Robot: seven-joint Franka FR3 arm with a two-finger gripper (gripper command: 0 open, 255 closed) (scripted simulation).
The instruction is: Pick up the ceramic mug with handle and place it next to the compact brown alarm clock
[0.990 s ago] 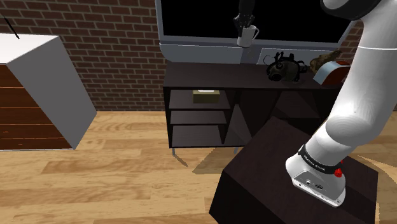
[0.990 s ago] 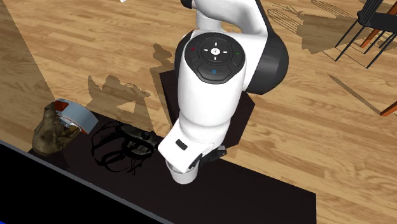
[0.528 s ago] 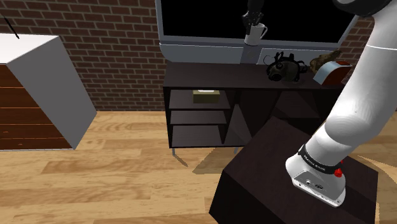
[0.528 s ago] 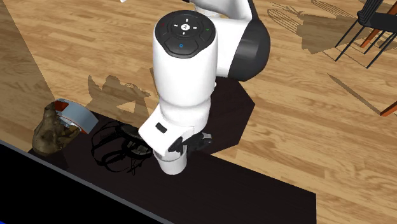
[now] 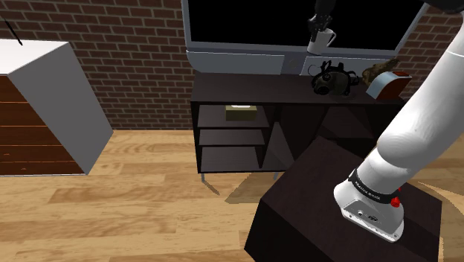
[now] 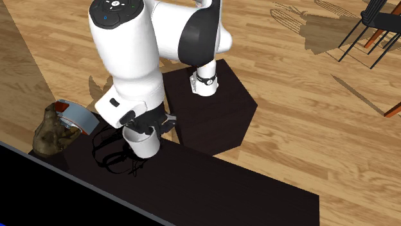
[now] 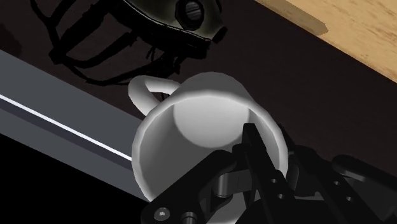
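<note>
Black strapped headgear on dark sideboard; small box on shelf; white-sided dresser near brick wall.

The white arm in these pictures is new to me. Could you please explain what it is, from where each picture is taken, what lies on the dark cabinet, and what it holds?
It is a robot arm on a dark box, drawn by a simulator. The shoulder view looks from beside the box toward a dark cabinet below a big screen. The second exterior view looks down from above the cabinet. The wrist view comes from a camera on the arm's hand. On the cabinet lie a black headset-like thing, a brown object, probably the clock, and a grey and red object beside it. The two black fingers clasp a white mug by its rim, one finger inside, and hold it in the air over the cabinet, near the headset-like thing.
</note>
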